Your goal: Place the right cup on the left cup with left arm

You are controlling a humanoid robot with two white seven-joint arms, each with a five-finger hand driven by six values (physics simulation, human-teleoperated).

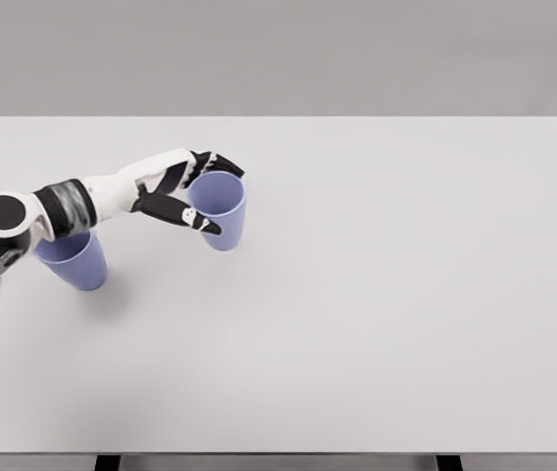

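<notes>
Two lavender-blue cups stand on the white table [377, 294]. The right cup [224, 210] is upright left of the table's middle. My left hand [196, 192] wraps it from the left, fingers over the far rim and thumb across its near side, shut on it. The left cup [75, 262] stands at the near left, its top partly hidden under my left forearm [73, 204]. I cannot tell whether the held cup rests on the table or hangs just above it. The right arm is out of sight.
The table's far edge [278, 118] meets a grey wall, and its front edge [278, 453] runs along the bottom of the head view.
</notes>
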